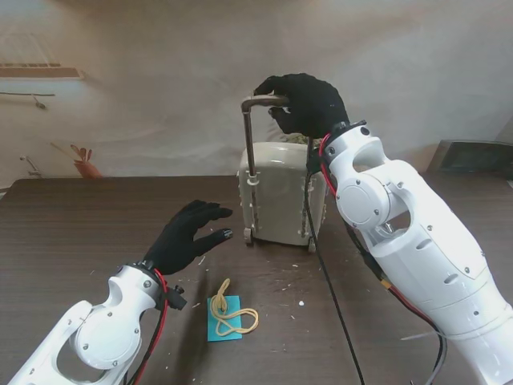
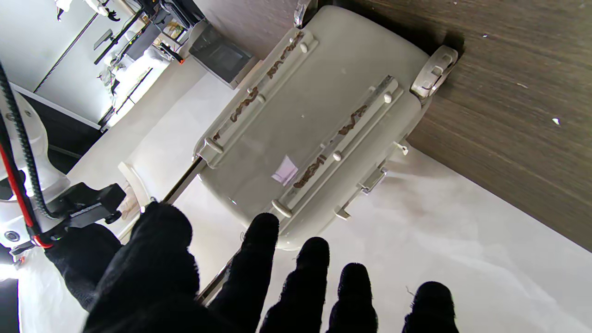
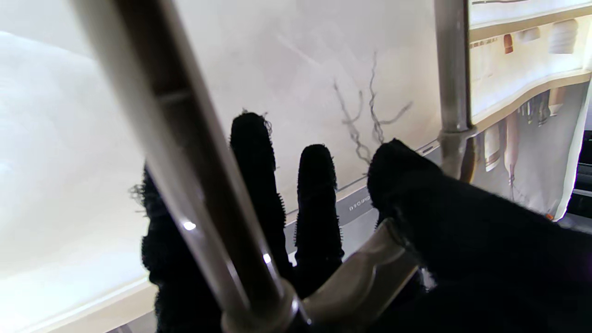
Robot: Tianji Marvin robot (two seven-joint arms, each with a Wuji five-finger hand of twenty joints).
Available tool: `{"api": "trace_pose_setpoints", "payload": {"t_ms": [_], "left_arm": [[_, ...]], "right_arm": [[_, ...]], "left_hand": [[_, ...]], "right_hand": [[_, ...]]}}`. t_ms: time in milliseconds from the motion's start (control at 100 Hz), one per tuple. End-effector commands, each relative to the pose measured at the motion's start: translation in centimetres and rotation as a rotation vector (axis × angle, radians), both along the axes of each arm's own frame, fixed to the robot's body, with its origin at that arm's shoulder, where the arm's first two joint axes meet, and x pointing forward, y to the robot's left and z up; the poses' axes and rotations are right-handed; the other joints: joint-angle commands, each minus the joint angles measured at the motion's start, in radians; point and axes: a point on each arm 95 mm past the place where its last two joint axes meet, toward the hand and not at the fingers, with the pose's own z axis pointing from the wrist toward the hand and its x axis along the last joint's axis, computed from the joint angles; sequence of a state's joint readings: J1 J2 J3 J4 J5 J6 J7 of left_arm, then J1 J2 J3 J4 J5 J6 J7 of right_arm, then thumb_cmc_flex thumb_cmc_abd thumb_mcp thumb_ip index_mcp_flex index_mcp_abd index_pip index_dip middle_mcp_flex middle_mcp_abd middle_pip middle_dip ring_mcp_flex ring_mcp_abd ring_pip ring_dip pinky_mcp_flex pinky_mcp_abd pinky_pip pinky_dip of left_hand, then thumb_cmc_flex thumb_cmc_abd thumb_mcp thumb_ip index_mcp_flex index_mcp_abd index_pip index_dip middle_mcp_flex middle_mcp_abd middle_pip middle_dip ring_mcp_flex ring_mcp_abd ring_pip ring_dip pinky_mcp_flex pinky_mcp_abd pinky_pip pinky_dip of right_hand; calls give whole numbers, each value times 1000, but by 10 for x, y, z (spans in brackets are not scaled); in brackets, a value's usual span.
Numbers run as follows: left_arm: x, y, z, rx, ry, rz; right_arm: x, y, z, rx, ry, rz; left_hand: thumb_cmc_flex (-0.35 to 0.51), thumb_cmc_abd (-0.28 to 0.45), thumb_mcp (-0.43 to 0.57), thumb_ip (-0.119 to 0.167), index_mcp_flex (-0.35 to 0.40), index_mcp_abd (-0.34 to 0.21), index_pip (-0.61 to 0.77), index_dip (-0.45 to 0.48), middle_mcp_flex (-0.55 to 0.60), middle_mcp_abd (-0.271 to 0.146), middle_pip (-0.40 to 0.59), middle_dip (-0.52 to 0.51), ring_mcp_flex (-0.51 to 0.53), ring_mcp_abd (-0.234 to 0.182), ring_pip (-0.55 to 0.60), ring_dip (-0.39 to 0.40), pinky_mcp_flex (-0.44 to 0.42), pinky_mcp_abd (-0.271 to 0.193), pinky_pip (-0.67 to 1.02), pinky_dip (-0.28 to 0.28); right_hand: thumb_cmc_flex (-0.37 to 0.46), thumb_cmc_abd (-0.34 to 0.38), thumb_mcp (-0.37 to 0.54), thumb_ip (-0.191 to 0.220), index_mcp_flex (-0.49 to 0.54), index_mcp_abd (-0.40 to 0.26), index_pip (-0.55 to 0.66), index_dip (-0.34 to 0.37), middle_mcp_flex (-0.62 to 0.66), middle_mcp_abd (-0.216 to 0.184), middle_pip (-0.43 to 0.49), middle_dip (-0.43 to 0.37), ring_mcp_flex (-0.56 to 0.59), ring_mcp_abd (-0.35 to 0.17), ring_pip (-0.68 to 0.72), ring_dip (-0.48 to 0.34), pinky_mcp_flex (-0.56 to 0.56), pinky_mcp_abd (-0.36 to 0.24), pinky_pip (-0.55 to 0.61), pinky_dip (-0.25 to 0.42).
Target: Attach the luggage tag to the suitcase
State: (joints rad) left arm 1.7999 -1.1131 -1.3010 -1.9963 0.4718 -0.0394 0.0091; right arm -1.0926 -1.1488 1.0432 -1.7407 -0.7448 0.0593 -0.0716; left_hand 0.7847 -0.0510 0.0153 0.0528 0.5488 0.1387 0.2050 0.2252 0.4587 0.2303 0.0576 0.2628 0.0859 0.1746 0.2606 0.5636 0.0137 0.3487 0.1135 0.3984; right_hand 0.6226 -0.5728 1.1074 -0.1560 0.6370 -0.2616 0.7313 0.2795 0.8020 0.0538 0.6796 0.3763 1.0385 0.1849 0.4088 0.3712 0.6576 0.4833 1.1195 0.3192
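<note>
A small beige suitcase (image 1: 276, 192) stands upright on the dark wooden table (image 1: 80, 233), its telescopic handle (image 1: 258, 101) pulled up. My right hand (image 1: 309, 104) in a black glove is wrapped over the top bar of that handle (image 3: 360, 282), thumb across it and fingers (image 3: 256, 185) behind the tube. My left hand (image 1: 192, 233) hovers open to the left of the suitcase, fingers spread toward its wheeled back (image 2: 314, 129). A teal luggage tag (image 1: 222, 323) with a yellow loop (image 1: 243, 325) lies flat on the table nearer to me, untouched.
A reddish-brown object (image 1: 86, 167) sits at the far left edge and a dark device (image 1: 473, 154) at the far right. A black cable (image 1: 329, 281) hangs from my right arm past the suitcase. Small pale crumbs dot the table around the tag.
</note>
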Motion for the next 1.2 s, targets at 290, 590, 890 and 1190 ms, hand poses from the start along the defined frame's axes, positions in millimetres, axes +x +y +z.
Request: {"api": "trace_pose_setpoints", "payload": {"t_ms": [290,590,890,1190], "left_arm": [[-4,-2,4,-2,-4,-7],[-4,-2,4,-3,-4,-8],[-6,-2,4,-3,-9,-7],[-9,1,6,-2,-19,4]], "right_arm": [[-9,1,-6,-70,8,46],[-13,-3,6,-57,-74,62],[-33,-11,24,2,-170,79],[-82,-37,31,63,-184,60]], "left_hand": [[14,28,-19,-17,18,-22,-17,-11,19,1,-10,-11,-23,-3,6,34,-1,-64,-14,-2],[13,28,-19,-17,18,-20,-20,-11,17,1,-10,-11,-23,-4,5,34,-1,-65,-14,-2],[13,27,-19,-16,18,-19,-21,-11,17,2,-10,-11,-23,-3,5,34,-2,-65,-14,-3],[12,27,-19,-16,19,-19,-21,-10,18,2,-10,-11,-23,-2,5,34,-1,-65,-14,-3]], "right_hand": [[-203,-178,1,-8,-187,94,-88,-2,-222,10,-103,-57,-291,45,-202,-120,-295,-76,-239,-132],[-322,-164,-51,-32,-266,131,-115,-41,-328,17,-169,-86,-447,57,-275,-184,-456,-104,-324,-185],[-340,-141,-62,-32,-270,123,-110,-49,-331,20,-173,-88,-460,59,-271,-193,-472,-106,-325,-192],[-347,-47,-159,-28,-272,131,-129,-70,-330,25,-187,-96,-477,61,-275,-196,-492,-125,-328,-202]]}}
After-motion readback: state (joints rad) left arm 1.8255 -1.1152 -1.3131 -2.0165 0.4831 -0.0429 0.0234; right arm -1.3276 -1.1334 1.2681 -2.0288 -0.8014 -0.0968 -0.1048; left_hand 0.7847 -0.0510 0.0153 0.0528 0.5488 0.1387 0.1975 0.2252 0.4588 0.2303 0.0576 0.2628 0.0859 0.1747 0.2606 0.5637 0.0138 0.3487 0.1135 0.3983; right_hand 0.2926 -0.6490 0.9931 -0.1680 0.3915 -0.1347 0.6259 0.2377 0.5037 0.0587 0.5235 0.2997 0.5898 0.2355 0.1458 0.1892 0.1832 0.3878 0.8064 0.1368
